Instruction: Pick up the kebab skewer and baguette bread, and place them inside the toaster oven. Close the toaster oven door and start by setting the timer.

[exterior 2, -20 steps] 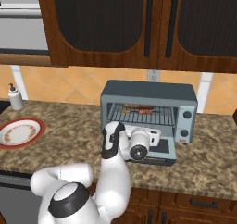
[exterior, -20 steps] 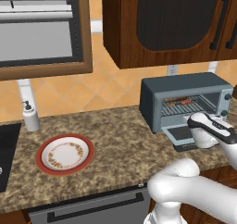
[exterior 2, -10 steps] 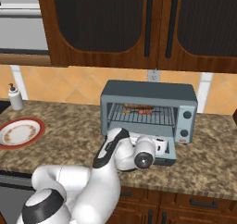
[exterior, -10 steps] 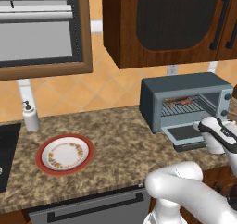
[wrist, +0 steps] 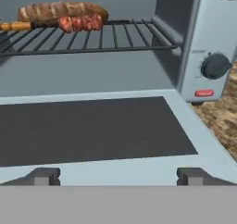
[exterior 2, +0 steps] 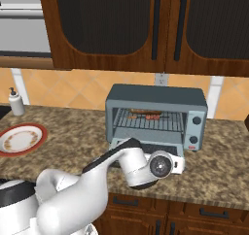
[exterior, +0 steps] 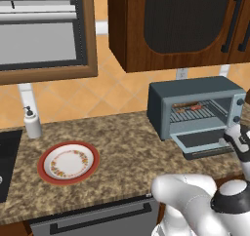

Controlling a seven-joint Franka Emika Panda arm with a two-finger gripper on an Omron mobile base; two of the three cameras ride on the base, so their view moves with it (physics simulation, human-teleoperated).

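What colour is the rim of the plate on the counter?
Red-orange, around a white centre with a speckled floral ring; the plate shows best in the left base view.

Even, soft rendered light fills all three views, with no glare and no hard-edged shadows. The bench is evenly lit in the middle of the left base view. The cabinets at the top of the right base view are dark, their panels nearly black. The toaster oven interior is mid-grey, shaded toward the back. In the hand view the door glass is flat dark, edges look soft and slightly blurred, and textures are coarse.
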